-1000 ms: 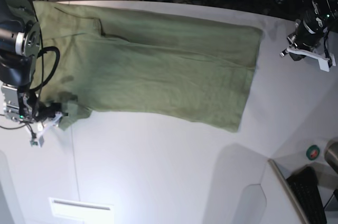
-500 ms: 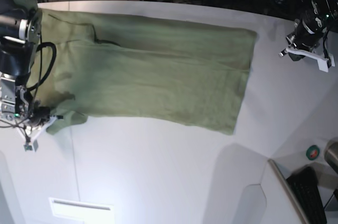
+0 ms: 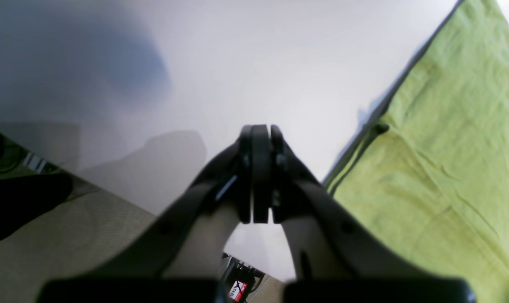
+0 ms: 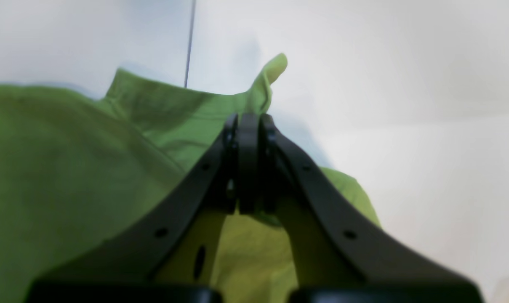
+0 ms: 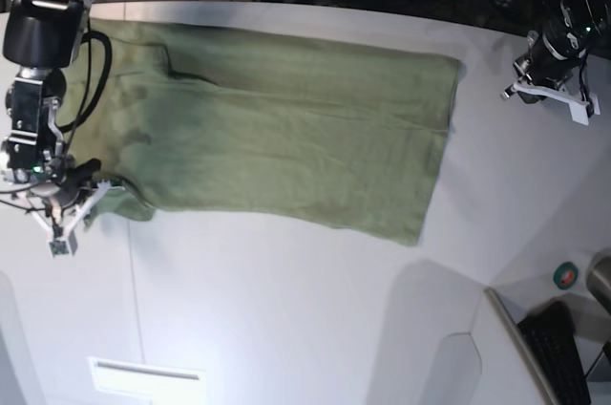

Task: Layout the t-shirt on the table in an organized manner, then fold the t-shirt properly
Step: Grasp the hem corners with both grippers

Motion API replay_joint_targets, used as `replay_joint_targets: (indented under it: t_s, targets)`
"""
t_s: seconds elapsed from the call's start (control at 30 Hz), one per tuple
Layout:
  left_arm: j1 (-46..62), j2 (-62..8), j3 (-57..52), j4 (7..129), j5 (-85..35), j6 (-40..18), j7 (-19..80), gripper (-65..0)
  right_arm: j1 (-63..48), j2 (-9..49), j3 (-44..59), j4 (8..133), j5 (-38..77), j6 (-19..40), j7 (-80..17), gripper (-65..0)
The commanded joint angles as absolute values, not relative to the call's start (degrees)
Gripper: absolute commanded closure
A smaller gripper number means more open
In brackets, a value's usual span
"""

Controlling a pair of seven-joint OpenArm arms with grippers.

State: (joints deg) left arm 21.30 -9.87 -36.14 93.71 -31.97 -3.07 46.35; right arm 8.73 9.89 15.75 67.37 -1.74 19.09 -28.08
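Note:
The green t-shirt (image 5: 286, 128) lies spread lengthwise across the far half of the white table (image 5: 305, 309). At the view's left, my right gripper (image 5: 89, 204) holds the shirt's near left corner. In the right wrist view the right gripper (image 4: 249, 126) is shut on the t-shirt (image 4: 69, 168), and a tongue of cloth sticks up past its fingertips. My left gripper (image 5: 535, 92) hovers at the far right, apart from the shirt's right edge. The left wrist view shows the left gripper (image 3: 259, 134) shut on nothing above bare table (image 3: 237, 63), with the t-shirt (image 3: 448, 147) to its right.
A thin dark seam (image 5: 134, 281) crosses the tabletop near the left. A white rectangle (image 5: 148, 378) sits at the near left edge. A small green and red round object (image 5: 566, 276) and a dark keyboard (image 5: 563, 352) lie beyond the table's right edge. Cables crowd the far side.
My right gripper has shut on the shirt's near left corner and drawn the whole shirt leftward; its right edge sits farther left. The left gripper has barely moved.

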Motion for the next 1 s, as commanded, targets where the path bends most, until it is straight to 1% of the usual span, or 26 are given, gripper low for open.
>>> replay_joint_targets:
  t_s: [0.0,0.17,0.3,0.33,0.43,0.57,0.6,0.67,0.73,0.97]
  targets:
    - [21.3,-10.6,-36.4,94.5,-32.5,-3.4,45.6,0.0,9.5,10.7,15.8,69.5,-1.2,18.9,-26.9,0.0]
    - [21.2,-10.7,-36.4,94.5,-32.5,-3.4,45.6,0.0,7.3,10.1,16.0,73.5,-1.2,18.9,-29.5,0.0]
    - [19.7,-10.7,-36.4,94.5,-32.5,-3.4,45.6,0.0,5.5,10.0,16.0,76.4,-1.2,18.9,-29.7,0.0]
    - [19.0,-10.7,-36.3,94.2,-32.4,-3.5,45.6,-1.3,5.1,10.0,16.0,77.1,-1.2,18.9,-29.7,0.0]
    - [15.9,-11.3,-31.6,92.4,-32.2,-3.5,45.6,-19.6,3.8,9.9,15.8,78.7,-1.2,18.9,-29.7,0.0]
    - [8.6,-14.0,-22.6,86.5,-32.2,-3.1,45.6,-41.5,2.5,9.9,15.8,80.3,-1.2,19.1,-29.7,0.0]
    - [6.5,-14.6,-20.5,84.6,-32.2,-3.1,45.6,-46.6,2.3,9.9,15.8,80.4,-1.2,19.2,-29.7,0.0]
    - [1.7,-15.1,-16.7,79.9,-32.2,-3.1,45.6,-53.6,2.2,9.9,15.9,80.9,-1.2,19.2,-29.7,0.0]
    - [-3.0,-15.0,-14.4,74.9,-32.2,-3.0,45.6,-57.1,1.9,9.9,16.0,81.2,-1.2,19.3,-29.7,0.0]
    - [-17.6,-15.0,-7.0,56.5,-32.1,-3.0,45.1,-57.3,1.6,9.9,16.0,81.2,-1.3,19.3,-29.7,0.0]
